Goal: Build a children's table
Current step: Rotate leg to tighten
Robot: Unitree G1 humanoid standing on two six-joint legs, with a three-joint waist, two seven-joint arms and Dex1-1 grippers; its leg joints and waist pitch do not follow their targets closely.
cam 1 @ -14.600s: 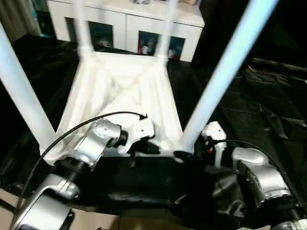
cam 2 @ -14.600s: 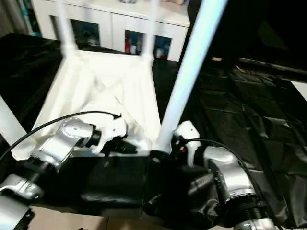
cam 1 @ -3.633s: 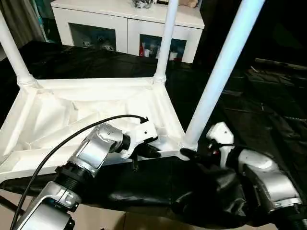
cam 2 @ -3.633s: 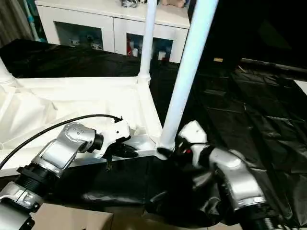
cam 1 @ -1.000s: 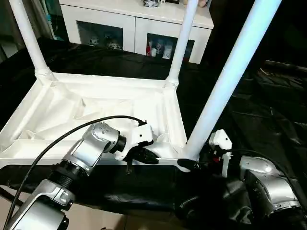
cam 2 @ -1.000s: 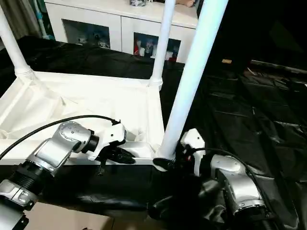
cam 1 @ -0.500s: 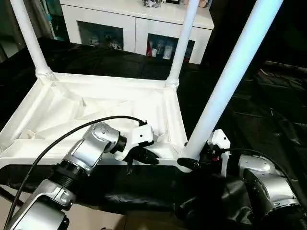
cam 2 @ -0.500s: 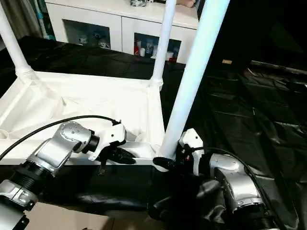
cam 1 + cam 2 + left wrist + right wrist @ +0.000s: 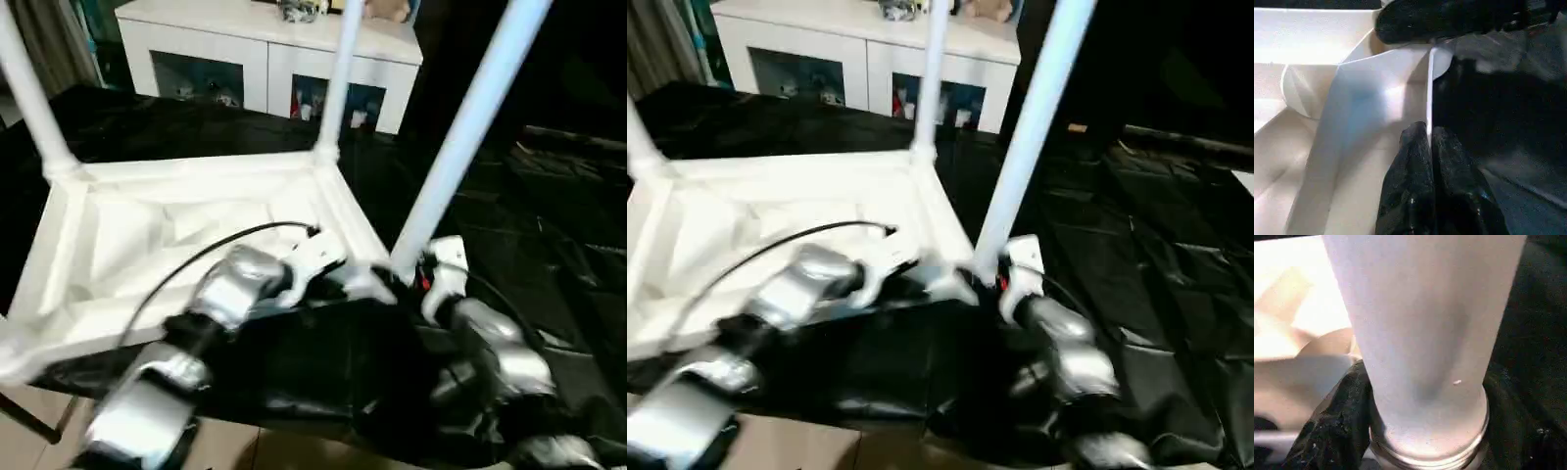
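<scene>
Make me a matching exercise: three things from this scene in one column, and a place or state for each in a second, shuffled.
Things:
1. left pincer
2. right pincer
3. white cabinet

Places or states:
A. at the back, behind the table
B. shut on the thin rim of the table top
C. around the base of the near leg

Pairs: 1-B, 2-C, 3-A

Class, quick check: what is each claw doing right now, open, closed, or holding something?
Left claw: shut, pinching the thin rim of the table top.
Right claw: closed around the base of the near leg.
</scene>
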